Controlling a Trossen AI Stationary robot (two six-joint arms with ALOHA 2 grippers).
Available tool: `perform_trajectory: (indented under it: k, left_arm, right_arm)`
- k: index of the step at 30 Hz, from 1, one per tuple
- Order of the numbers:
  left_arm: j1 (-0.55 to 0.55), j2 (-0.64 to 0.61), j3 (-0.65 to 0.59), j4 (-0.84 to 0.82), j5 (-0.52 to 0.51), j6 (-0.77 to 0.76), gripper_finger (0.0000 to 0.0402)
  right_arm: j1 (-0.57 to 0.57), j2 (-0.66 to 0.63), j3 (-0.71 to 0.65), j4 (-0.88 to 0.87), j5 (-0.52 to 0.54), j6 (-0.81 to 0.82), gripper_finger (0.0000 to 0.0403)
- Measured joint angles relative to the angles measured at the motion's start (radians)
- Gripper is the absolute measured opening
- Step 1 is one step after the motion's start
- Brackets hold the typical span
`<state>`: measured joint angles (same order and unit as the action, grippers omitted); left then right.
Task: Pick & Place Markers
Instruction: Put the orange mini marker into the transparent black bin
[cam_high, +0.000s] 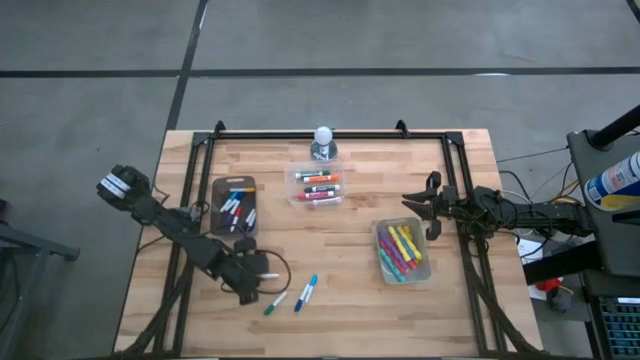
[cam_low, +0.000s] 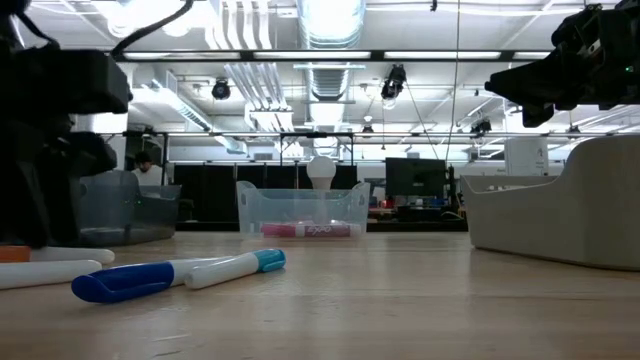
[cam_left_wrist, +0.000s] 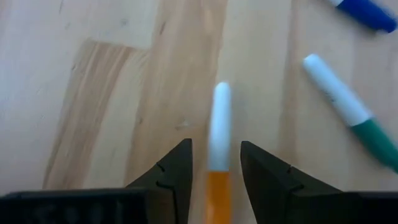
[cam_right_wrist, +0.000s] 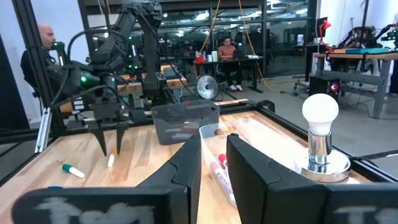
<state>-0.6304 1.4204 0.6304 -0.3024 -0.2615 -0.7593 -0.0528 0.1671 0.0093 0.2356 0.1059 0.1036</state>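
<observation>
Near the front-left of the table: my left gripper (cam_left_wrist: 214, 165) straddles an orange-and-white marker (cam_left_wrist: 217, 143) lying flat, jaws apart, not yet closed.
Reason: I line up for the pick.
Right gripper (cam_high: 428, 213): parted, empty, beside the tub (cam_high: 424, 268) of markers.

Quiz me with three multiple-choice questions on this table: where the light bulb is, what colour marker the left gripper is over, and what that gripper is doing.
1. The light bulb stands:
A. at the far edge, behind the middle tub
B. in the grey tray
C. at the near edge

2. The marker between the left fingers is:
A. purple
B. orange and white
C. all blue

3. The left gripper is:
A. shut, lifting a marker
B. open, astride a marker lying on the wood
C. shut inside a tub

Answers:
1 A: the light bulb is just beyond the middle tub.
2 B: the marker shows both colours.
3 B: the left gripper leaves gaps on both sides of it.
</observation>
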Motion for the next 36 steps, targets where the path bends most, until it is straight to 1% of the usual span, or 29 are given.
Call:
perform_trajectory:
  k: [4, 11, 14, 19, 20, 25, 28, 31, 34, 36]
  left_arm:
    - [0.0, 0.0, -0.046, 0.006, -0.024, 0.002, 0.0129]
    - [0.0, -0.002, -0.072, 0.022, -0.04, -0.026, 0.0125]
    - [0.0, -0.002, -0.073, 0.022, -0.044, -0.029, 0.0101]
    - [0.0, -0.002, -0.073, 0.023, -0.052, -0.015, 0.0028]
    - [0.0, -0.002, -0.072, 0.022, -0.051, -0.008, 0.0024]
    - [0.001, 0.002, -0.035, -0.014, -0.032, 0.017, 0.0026]
    - [0.002, 0.003, 0.028, -0.094, -0.015, 0.03, 0.0032]
    - [0.005, 0.003, 0.119, -0.243, -0.021, 0.036, 0.0031]
    - [0.005, 0.003, 0.225, -0.412, -0.069, 0.05, 0.0031]
    - [0.006, 0.001, 0.293, -0.541, -0.127, 0.051, 0.0031]
  right_arm:
    - [0.0, 0.0, 0.0, 0.0, 0.0, -0.001, 0.0068]
    - [0.0, 0.0, 0.0, 0.0, 0.0, 0.0, 0.0068]
    - [0.0, 0.0, 0.0, 0.0, 0.0, -0.001, 0.0068]
    - [0.0, 0.0, 0.0, 0.0, 0.0, -0.001, 0.0068]
    - [0.0, 0.0, 0.0, 0.0, 0.0, 0.0, 0.0068]
    - [0.0, 0.0, 0.0, 0.0, 0.0, 0.0, 0.0068]
    - [0.0, 0.0, 0.0, 0.0, 0.0, -0.001, 0.0068]
    - [0.0, 0.0, 0.0, 0.0, 0.0, 0.0, 0.0068]
    - [0.0, 0.0, 0.0, 0.0, 0.0, -0.001, 0.0068]
    - [0.0, 0.0, 0.0, 0.0, 0.0, 0.0, 0.0068]
